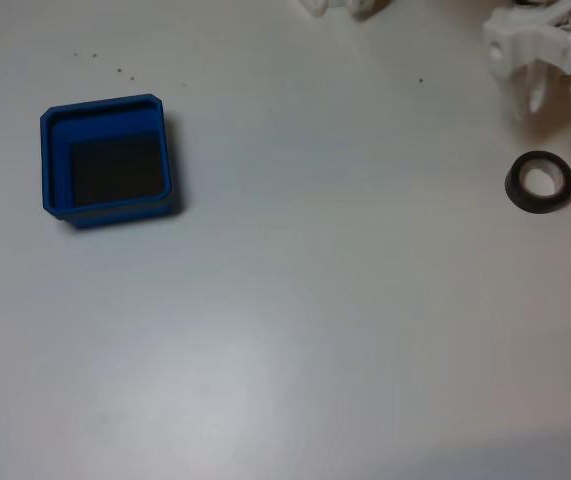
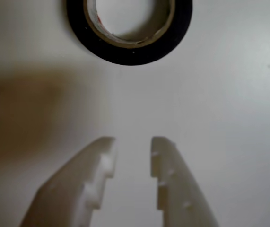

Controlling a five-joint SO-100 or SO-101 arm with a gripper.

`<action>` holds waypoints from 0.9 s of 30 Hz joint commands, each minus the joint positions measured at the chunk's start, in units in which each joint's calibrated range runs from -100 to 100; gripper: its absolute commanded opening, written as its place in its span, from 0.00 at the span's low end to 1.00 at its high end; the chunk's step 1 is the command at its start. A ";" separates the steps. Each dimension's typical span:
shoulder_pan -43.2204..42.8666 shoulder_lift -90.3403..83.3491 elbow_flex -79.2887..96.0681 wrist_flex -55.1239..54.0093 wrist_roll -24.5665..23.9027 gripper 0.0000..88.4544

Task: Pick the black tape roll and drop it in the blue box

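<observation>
Fixed view. Item: black tape roll (image 1: 540,182), lying flat on the white table (image 1: 295,320) at the right side, open centre up. Item: blue box (image 1: 107,161), far left, well apart from the roll, nothing inside. Item: white gripper (image 1: 537,98), near the roll, above it in the picture, not touching.

Wrist view. Gripper (image 2: 132,146): jaws slightly parted, a narrow gap between the tips, nothing held. Black tape roll (image 2: 130,49) at top edge, ahead of the tips (partly cropped). Handling, by judgement: light, stiff, smooth-sided; best taken across one wall of the ring, one finger in the core, after widening the jaws.
</observation>
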 commanded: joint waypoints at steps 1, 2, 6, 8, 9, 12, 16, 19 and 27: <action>-1.32 2.82 -6.44 0.52 -0.94 0.01; -1.32 4.16 -7.25 0.52 -0.94 0.01; -0.64 8.67 -10.66 1.26 -0.94 0.01; -0.54 10.35 -12.55 2.58 -0.85 0.01; -0.45 11.02 -13.63 3.41 -0.76 0.01; 0.92 12.44 -16.32 4.40 -0.85 0.01; 4.05 12.60 -16.86 4.15 -0.94 0.01; 5.61 12.77 -16.77 4.07 -1.02 0.01; 5.91 13.02 -16.59 3.74 -1.20 0.01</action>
